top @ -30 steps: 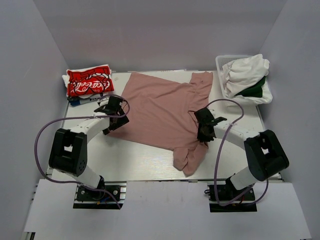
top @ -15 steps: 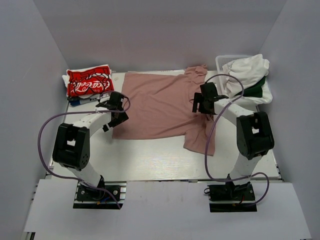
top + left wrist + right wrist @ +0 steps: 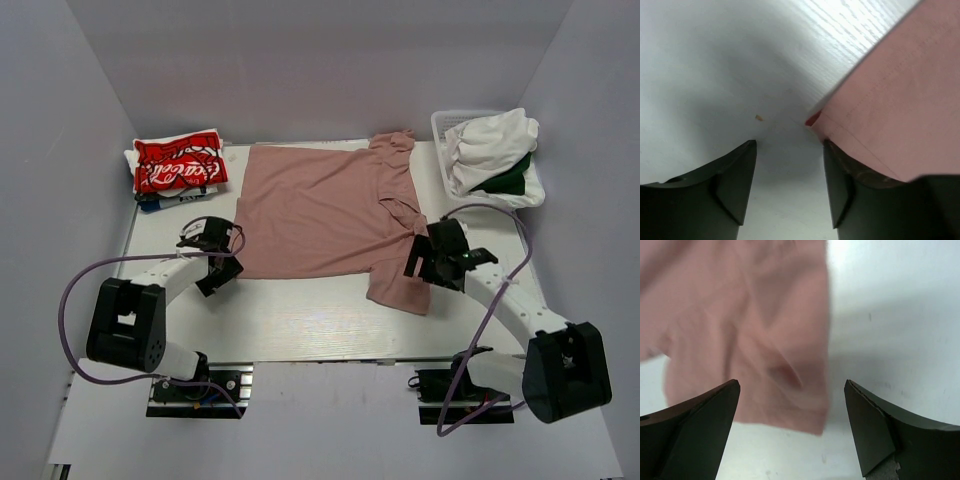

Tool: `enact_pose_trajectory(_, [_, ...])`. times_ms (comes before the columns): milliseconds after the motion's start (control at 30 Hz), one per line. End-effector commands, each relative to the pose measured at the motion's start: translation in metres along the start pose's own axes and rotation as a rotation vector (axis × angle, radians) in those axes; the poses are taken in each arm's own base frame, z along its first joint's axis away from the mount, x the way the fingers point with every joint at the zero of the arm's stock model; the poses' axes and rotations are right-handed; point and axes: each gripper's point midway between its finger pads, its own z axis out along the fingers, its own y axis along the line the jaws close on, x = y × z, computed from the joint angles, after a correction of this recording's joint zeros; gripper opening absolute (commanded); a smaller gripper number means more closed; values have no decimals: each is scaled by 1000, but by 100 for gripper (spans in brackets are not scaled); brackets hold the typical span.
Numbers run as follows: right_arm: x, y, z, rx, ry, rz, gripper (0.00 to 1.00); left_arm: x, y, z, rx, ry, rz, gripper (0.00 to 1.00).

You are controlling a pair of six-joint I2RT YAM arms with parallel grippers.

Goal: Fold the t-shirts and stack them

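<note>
pink t-shirt (image 3: pixel 320 210) is laid flat mid-table. left gripper (image 3: pixel 789 150) is parted at its near left corner, right gripper (image 3: pixel 792 385) is spread wide over the right sleeve, nothing gripped.

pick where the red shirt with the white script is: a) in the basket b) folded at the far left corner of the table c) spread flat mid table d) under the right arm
b: the red t-shirt lies folded at the far left corner of the table, well away from the basket, while the pink t-shirt is the one spread out mid table.
</note>
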Motion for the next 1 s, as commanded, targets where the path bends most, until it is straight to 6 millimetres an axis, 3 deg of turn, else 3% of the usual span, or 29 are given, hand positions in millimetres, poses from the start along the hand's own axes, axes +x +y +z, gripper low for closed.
enact_pose_trajectory(0, [25, -2, -11, -25, 54, 97, 90, -3, -18, 2, 79, 0, -29, 63])
enact_pose_trajectory(33, [39, -10, -7, -5, 79, 98, 90, 0, -16, 7, 74, 4, -16, 58])
enact_pose_trajectory(200, [63, -7, 0, -43, 138, 142, 86, 7, -20, 11, 92, 33, -14, 28])
enact_pose_trajectory(233, [72, -8, 2, -47, 161, 139, 79, 7, -20, 11, 92, 33, -14, 16])
enact_pose_trajectory(333, [82, -3, 11, -81, 187, 165, 64, 4, -24, 11, 108, 19, -10, 0])
enact_pose_trajectory(433, [80, 2, 17, -104, 171, 180, 41, -5, -29, 8, 133, -18, 0, 0])
enact_pose_trajectory(467, [82, 0, 15, -91, 185, 177, 23, -7, -29, 6, 139, -24, -2, 0])
enact_pose_trajectory(533, [72, 1, 4, -86, 172, 166, 2, -8, -29, 2, 146, -30, -5, 0])
enact_pose_trajectory(567, [66, -3, -1, -63, 154, 162, 0, -10, -24, -5, 136, -38, -5, 0])
enact_pose_trajectory(600, [67, -11, -19, -25, 177, 145, 0, -14, -23, -12, 137, -52, -9, 0])
enact_pose_trajectory(700, [31, -11, -64, -29, 54, 210, 0, -22, -10, -34, 126, -100, -53, 0])
enact_pose_trajectory(733, [33, -18, -80, -10, 49, 226, 0, -19, -6, -37, 120, -107, -61, 0])
enact_pose_trajectory(767, [21, -18, -104, -22, 8, 259, 0, -13, 3, -39, 99, -96, -94, 0])
enact_pose_trajectory(800, [18, -24, -111, 8, -10, 283, 0, -10, 4, -42, 111, -88, -111, 0])
enact_pose_trajectory(900, [34, -32, -133, 31, 42, 343, 0, 3, 6, -50, 154, -50, -147, 0])
enact_pose_trajectory(967, [51, -33, -136, 27, 90, 372, 0, 13, 15, -47, 122, -21, -168, 0])
